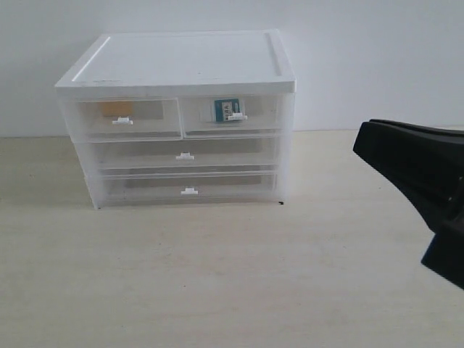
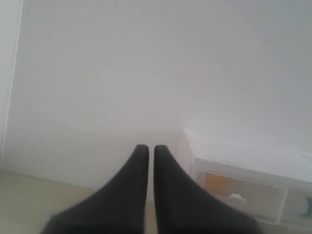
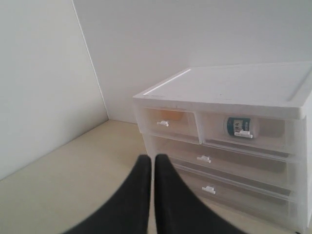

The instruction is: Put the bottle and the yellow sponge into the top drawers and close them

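Looked pretty much done at this point. The bottle sat inside the right top drawer and the yellow sponge inside the left top drawer. Both fronts seemed flush with the drawer unit. The left end effector and the right end effector were each pinched closed with nothing between the fingers, clear of the unit. What remained was probably just a clean retreat. The arms would want to back off over the bare worktop without nudging a handle, and a look along the fronts would confirm no drawer sat proud.
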